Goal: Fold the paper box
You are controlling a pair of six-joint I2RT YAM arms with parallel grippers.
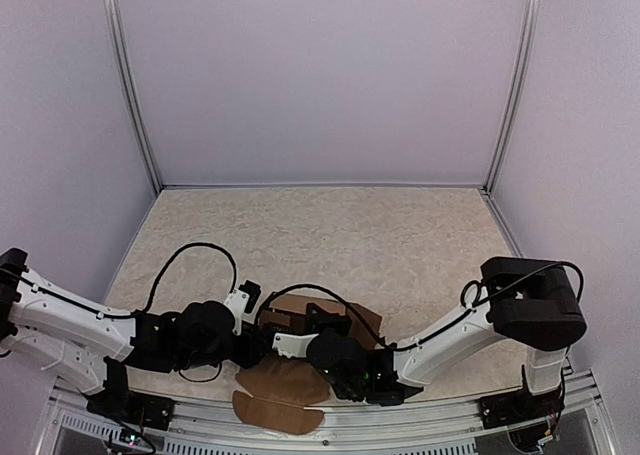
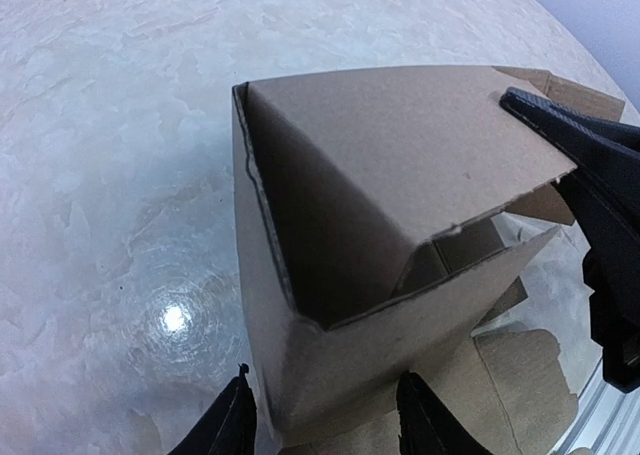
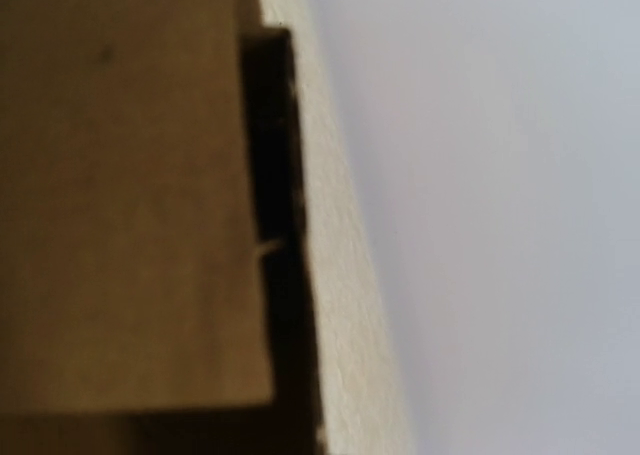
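The paper box (image 2: 400, 165) is brown cardboard, partly folded, with walls standing and one panel leaning over its hollow. Loose flaps (image 1: 275, 400) lie flat toward the front rail. My left gripper (image 2: 325, 423) is open, and its two black fingertips straddle the box's near corner low down. From the right, a black finger (image 2: 590, 185) of the right arm rests against the leaning panel's edge. In the top view both grippers meet over the box (image 1: 345, 320), left gripper (image 1: 258, 343) and right gripper (image 1: 300, 337). The right wrist view shows blurred cardboard (image 3: 120, 195); its own fingers are hidden.
The beige mottled tabletop (image 1: 330, 235) is closed in by pale walls and metal posts (image 1: 130, 85). An aluminium rail (image 1: 400, 430) runs along the near edge under the flat flaps. Black cables (image 1: 195, 250) loop over the left arm.
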